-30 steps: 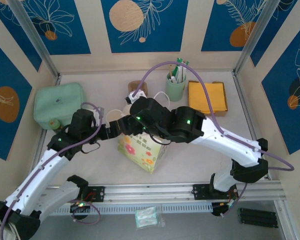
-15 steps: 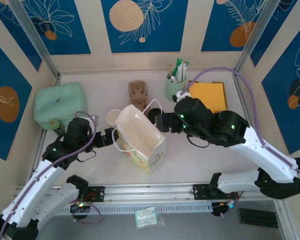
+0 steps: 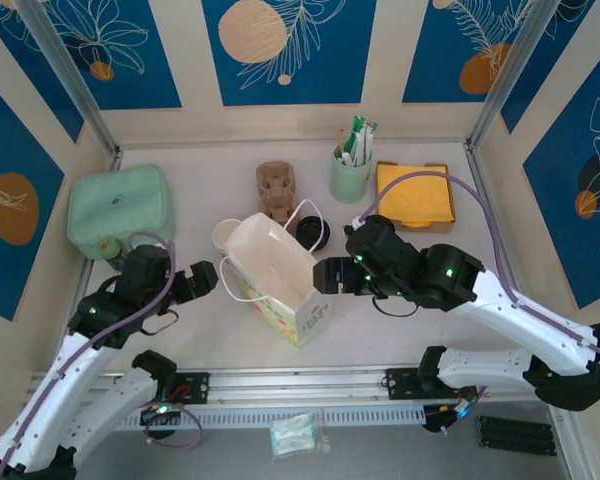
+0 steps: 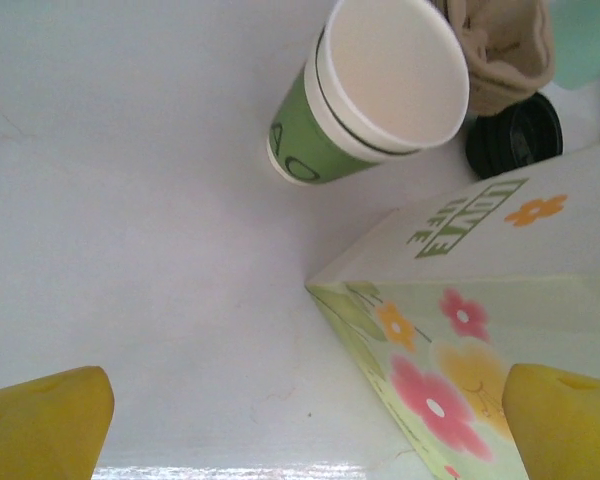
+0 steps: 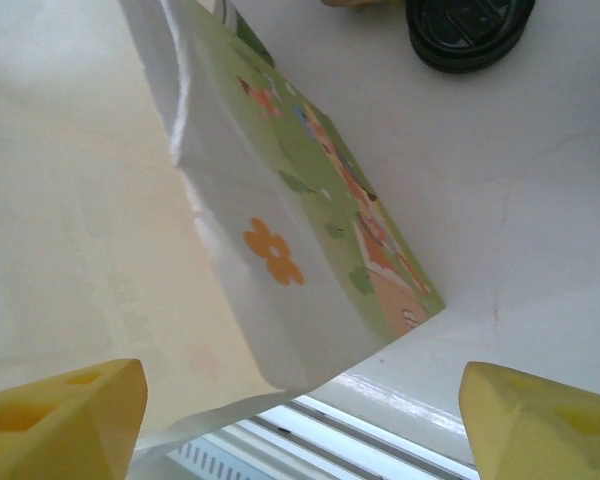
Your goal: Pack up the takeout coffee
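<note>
Top external view gives me the flowered paper bag [image 3: 305, 308] standing open near the middle of the near edge of the bench [image 3: 195, 175], mouth facing up, with an arm on each side. My left gripper [image 3: 206, 278] hangs just beside the bag's left side. On the left wrist view its yellow fingers [image 4: 45, 420] sit at opposite bottom corners, so the jaws are wide apart and hold nothing. My right gripper [image 3: 323, 276] hangs just beside the bag's right side. On the right wrist view its fingers [image 5: 65, 405] are also spread wide, with nothing clamped. I cannot tell where the takeout coffee is: the bag's mouth gives me pale lining, and its bottom is hidden from me. Just behind the bag on the left stands an open paper cup [image 3: 227, 236] with green sides and a cream inside, and on the right a loose black lid [image 3: 315, 233] lies flat. Farther back are a cardboard cup tray [image 3: 276, 188], a green mug [image 3: 350, 180] of packets and yellow napkins [image 3: 413, 193] toward the far right corner. A pale green box [image 3: 118, 207] sits at the left edge.
</note>
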Tool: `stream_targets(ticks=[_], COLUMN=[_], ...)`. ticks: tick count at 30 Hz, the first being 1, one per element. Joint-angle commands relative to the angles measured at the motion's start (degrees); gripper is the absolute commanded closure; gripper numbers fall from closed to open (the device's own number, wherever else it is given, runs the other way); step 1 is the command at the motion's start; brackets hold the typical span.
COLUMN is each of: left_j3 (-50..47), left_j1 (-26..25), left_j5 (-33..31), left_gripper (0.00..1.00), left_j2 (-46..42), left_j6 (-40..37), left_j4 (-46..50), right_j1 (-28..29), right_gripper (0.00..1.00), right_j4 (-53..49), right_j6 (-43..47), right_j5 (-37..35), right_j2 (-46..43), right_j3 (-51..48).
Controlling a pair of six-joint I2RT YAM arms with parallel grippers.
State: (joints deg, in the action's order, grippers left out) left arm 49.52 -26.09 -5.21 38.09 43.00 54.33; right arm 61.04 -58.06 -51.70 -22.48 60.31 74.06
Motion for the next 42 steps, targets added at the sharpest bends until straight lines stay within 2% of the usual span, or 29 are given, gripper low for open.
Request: stream_targets(ticks=[1,10,17,25,34,42], left_j3=[5.11,16.03,26.51,32.52,31.46,30.21], left_j1=[0.77,1.08,1.04,0.87,0.01,-0.19], left_j5=[-3.85,-3.79,2.92,12.09,14.13,12.28], left_gripper=[0.01,0.01,0.01,0.00,0.10,0.08], left_j2=[1.71,7.71,17.33,26.13,28.58,28.82], left_j6=[-2.05,-6.89,-14.51,-19.56,-20.96,-21.56], left_j4=[2.50,0.20,0.20,2.36,2.45,2.12], right_j1=[0.49,-0.45,-3.42,-4.40,-5.89,-6.25], right_gripper=[0.16,0.18,0.20,0.22,0.22,0.22], right_j4=[1.05,-5.22,-5.28,4.42,20.19,26.36], right_j6=[-2.00,-4.61,-5.94,-7.09,-6.33,-4.34], right_j5=[1.02,-1.44,4.18,10.11,16.46,19.46], right_j2=[-2.42,-10.88,-15.43,-16.81,-15.85,-9.93], right_j3=[-1.20,-4.81,-14.51,-30.06,-42.88,-43.91])
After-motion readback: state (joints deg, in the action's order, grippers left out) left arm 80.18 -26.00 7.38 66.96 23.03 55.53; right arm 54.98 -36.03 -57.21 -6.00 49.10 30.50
